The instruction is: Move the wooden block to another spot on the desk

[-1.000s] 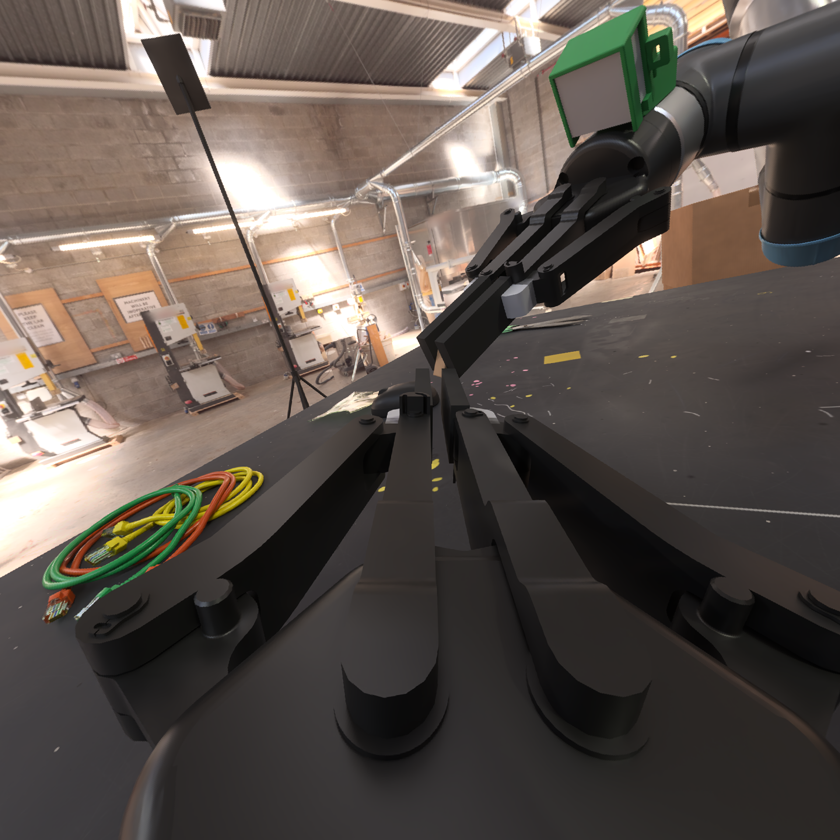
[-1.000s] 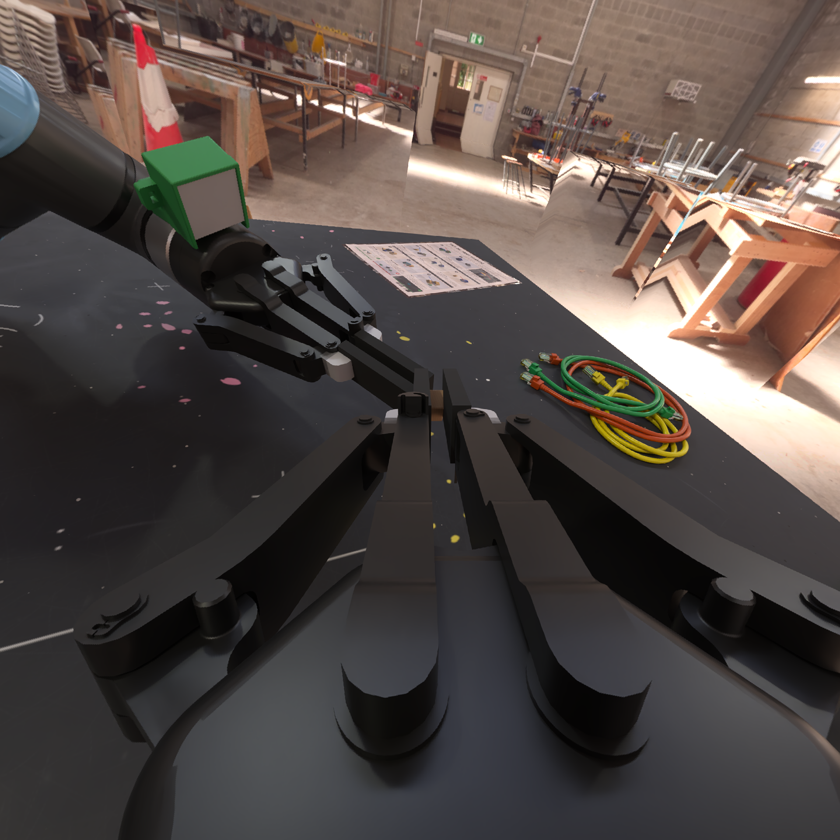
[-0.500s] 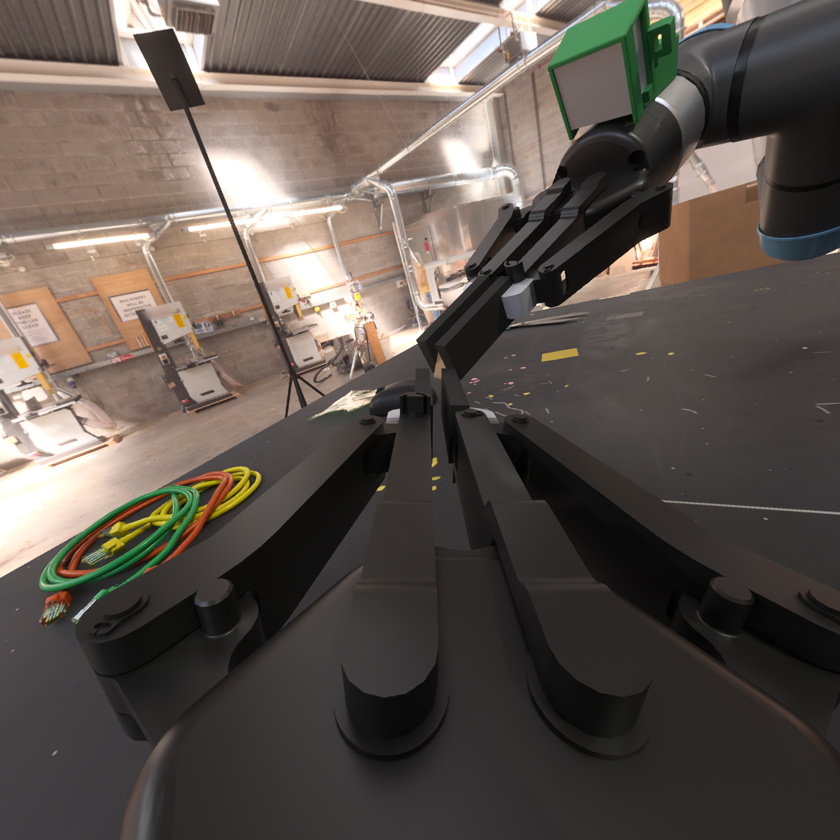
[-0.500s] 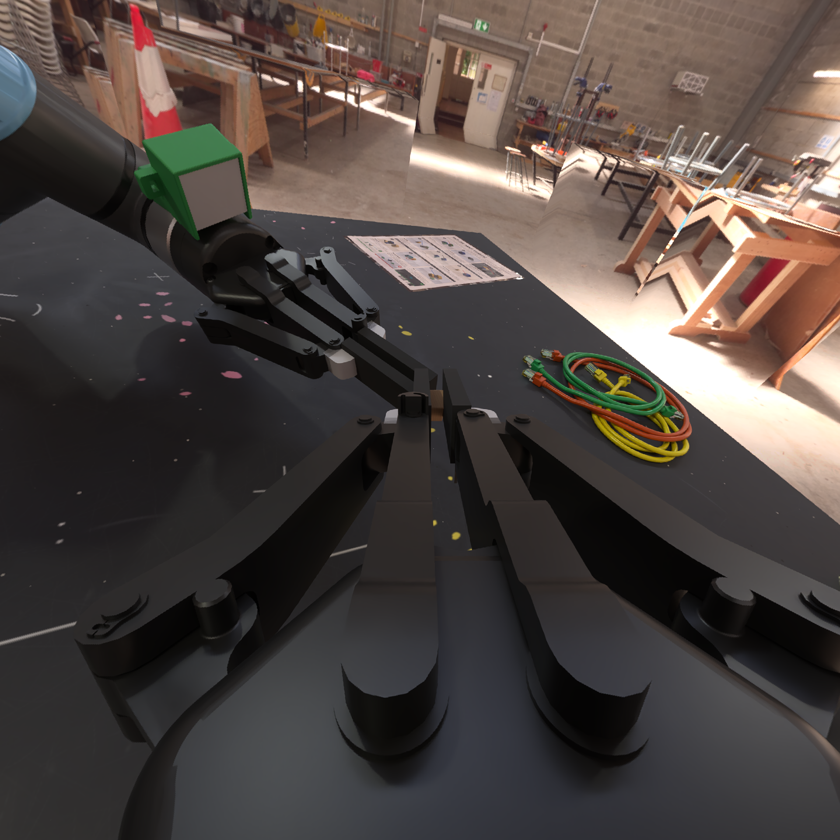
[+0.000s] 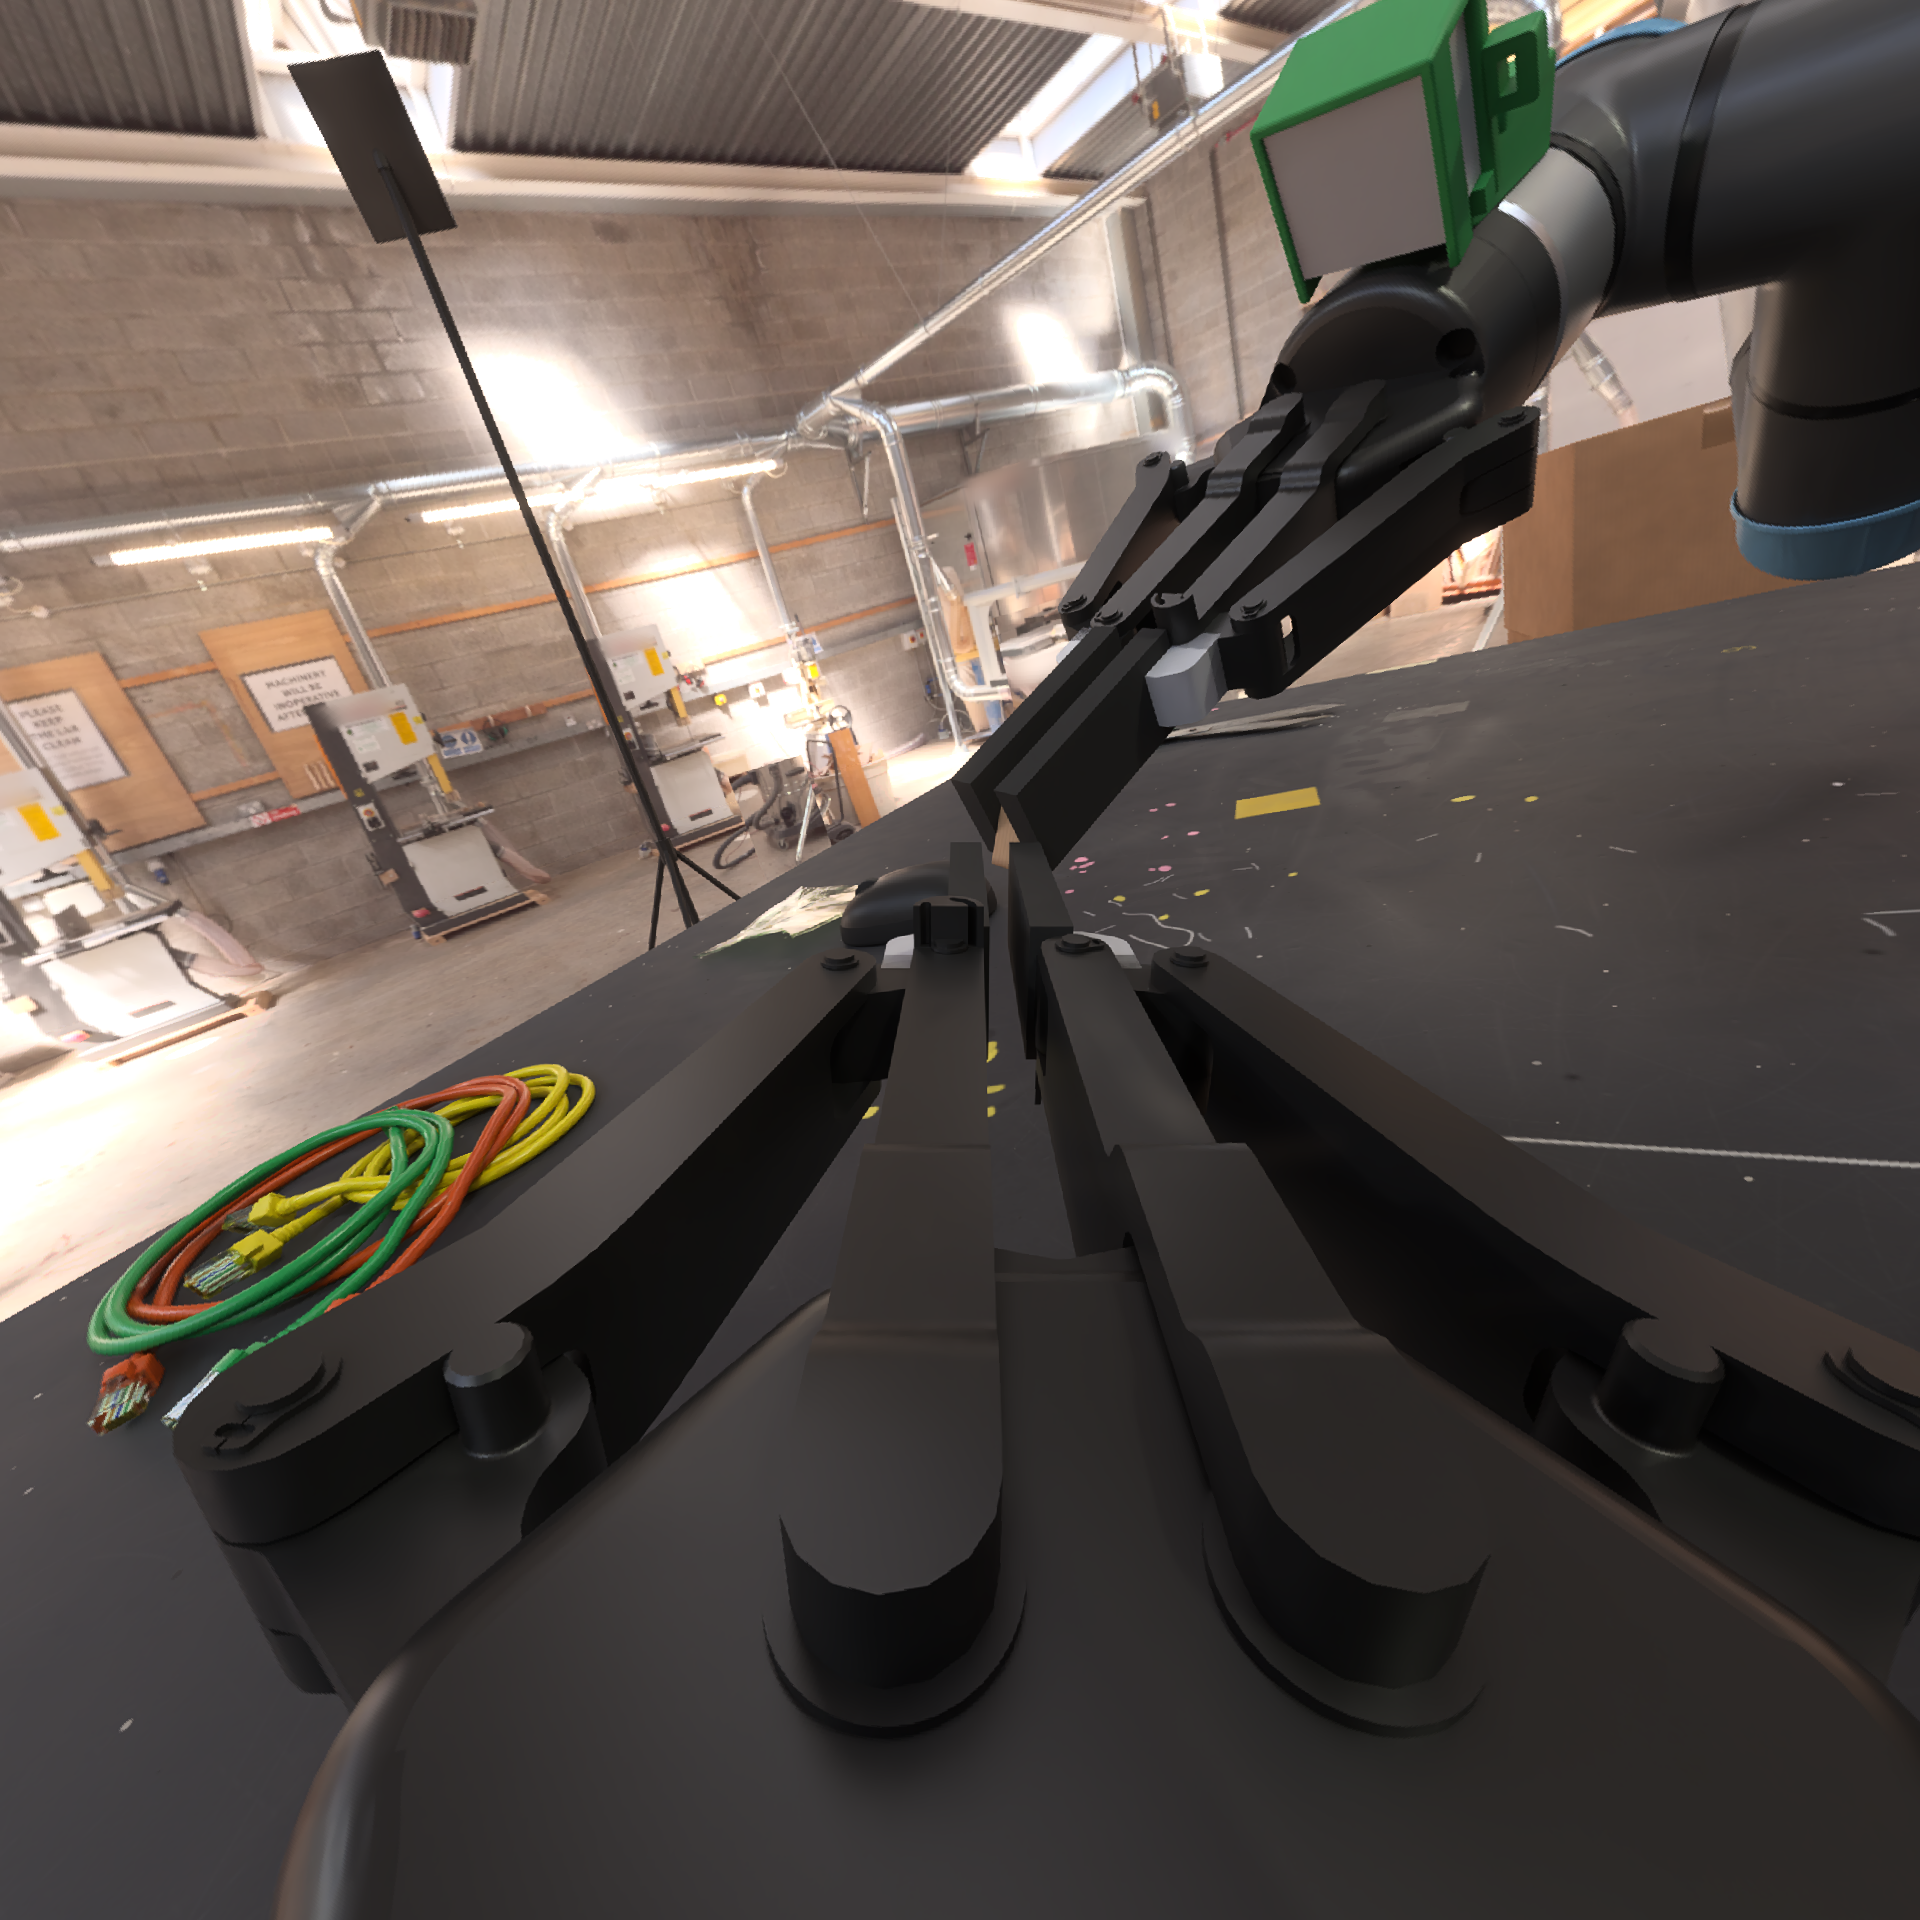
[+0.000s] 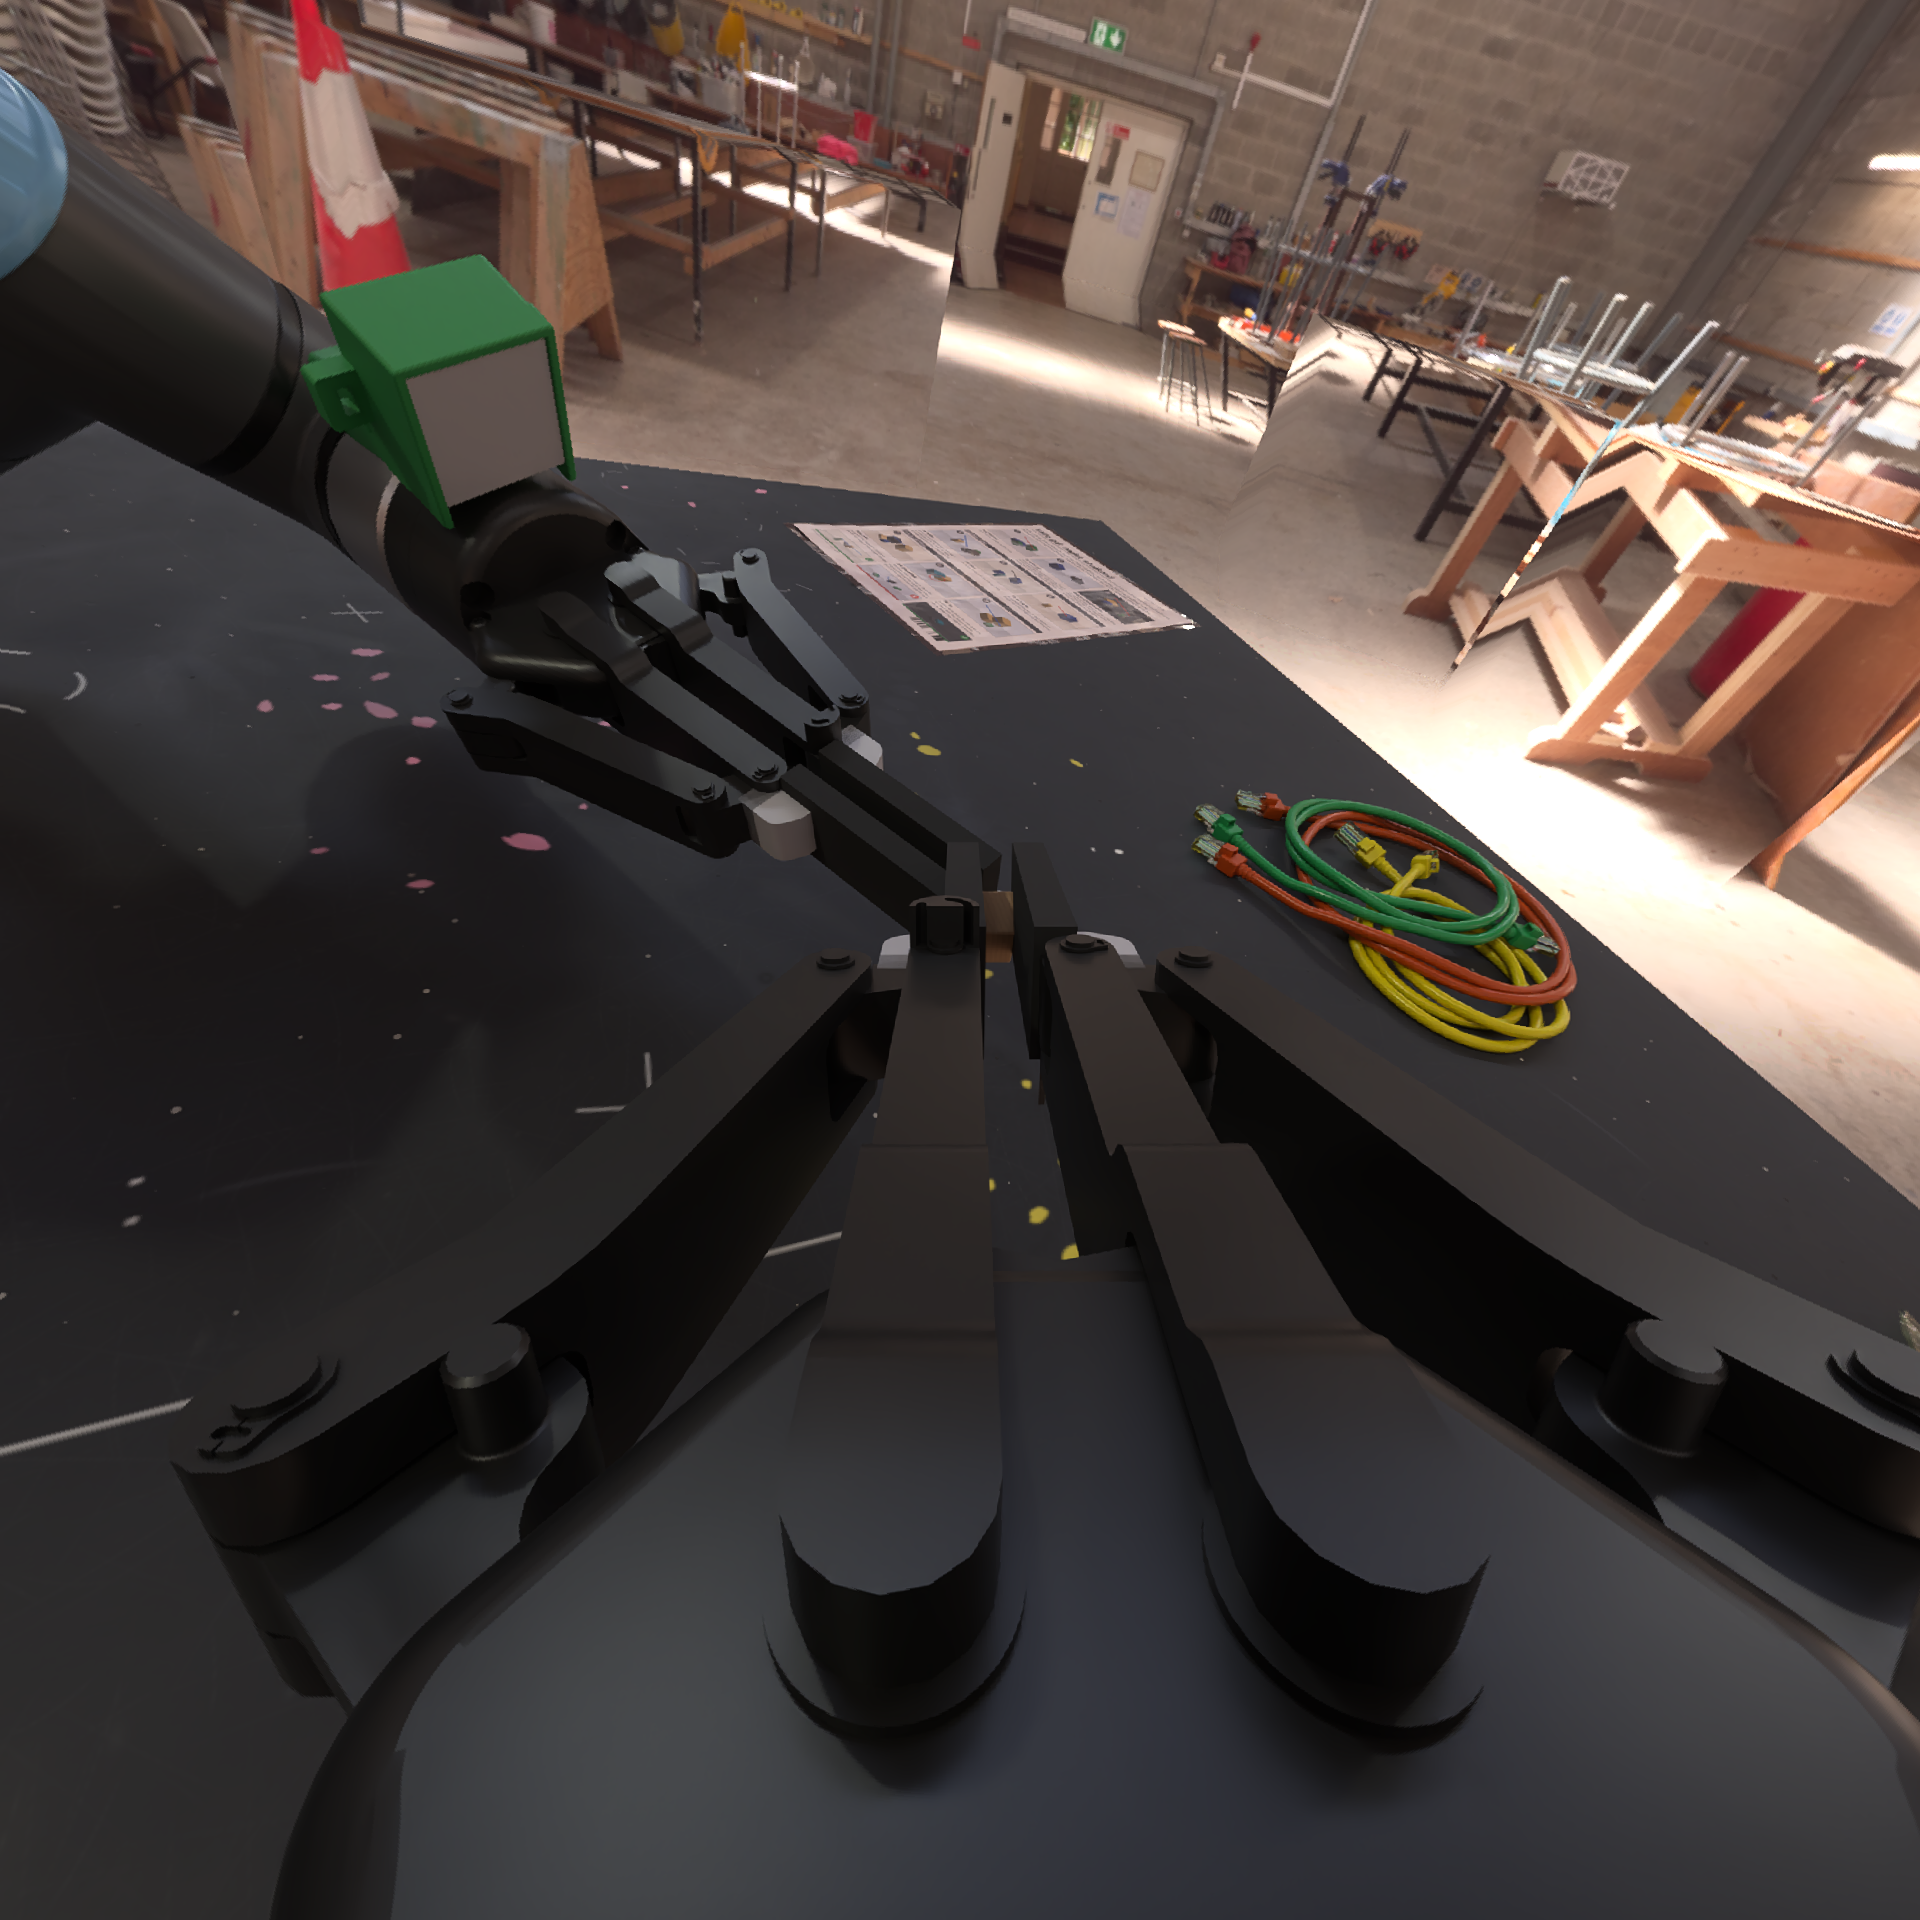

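Observation:
The wooden block (image 6: 998,914) shows only as a thin tan sliver between my right gripper's (image 6: 995,883) fingertips, above the black desk (image 6: 312,1039). In the left wrist view the same sliver (image 5: 1003,834) sits just past my left gripper (image 5: 995,873), where the right gripper's fingers (image 5: 1081,727) come down to meet it. Both grippers are shut to the same narrow gap, tip to tip, on the block. Most of the block is hidden by the fingers. The left gripper's fingers (image 6: 883,810) reach in from the left in the right wrist view.
A coil of green, orange and yellow cables (image 5: 343,1195) lies near the desk edge and also shows in the right wrist view (image 6: 1403,914). A printed sheet (image 6: 987,582) lies at the far end. A dark rounded object (image 5: 894,894) and a greenish packet (image 5: 790,914) lie beyond the fingertips.
Both grippers stay shut tip to tip. The other arm's wrist sits slightly higher in each view and the desk has shifted a little.

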Available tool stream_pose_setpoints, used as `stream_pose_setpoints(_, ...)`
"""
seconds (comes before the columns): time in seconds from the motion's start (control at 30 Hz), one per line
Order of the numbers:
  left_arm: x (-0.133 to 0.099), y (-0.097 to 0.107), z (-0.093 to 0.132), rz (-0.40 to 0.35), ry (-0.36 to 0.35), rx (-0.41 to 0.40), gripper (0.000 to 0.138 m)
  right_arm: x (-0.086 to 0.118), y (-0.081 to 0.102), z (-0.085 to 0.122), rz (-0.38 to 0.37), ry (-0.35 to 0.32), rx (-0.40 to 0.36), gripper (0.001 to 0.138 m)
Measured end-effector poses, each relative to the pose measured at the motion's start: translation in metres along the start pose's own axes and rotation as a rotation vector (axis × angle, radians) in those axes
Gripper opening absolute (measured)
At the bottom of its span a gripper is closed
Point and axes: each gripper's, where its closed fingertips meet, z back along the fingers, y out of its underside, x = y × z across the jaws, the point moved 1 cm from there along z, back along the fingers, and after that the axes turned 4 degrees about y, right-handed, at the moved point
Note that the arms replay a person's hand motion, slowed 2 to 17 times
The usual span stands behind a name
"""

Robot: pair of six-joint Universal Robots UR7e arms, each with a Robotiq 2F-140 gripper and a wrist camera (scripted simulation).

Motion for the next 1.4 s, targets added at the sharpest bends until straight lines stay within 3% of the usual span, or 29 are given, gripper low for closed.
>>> stream_pose_setpoints(0.9,-0.0003,0.0013,-0.0010,-0.008,-0.003,0.012,0.007,-0.0007,0.0019,-0.0007,-0.022,-0.007,0.000,0.009)
stream_pose_setpoints(1.4,0.0026,0.0051,-0.0013,-0.031,-0.036,0.046,0.007,-0.0037,0.0049,-0.0049,-0.082,0.005,0.023,0.009)
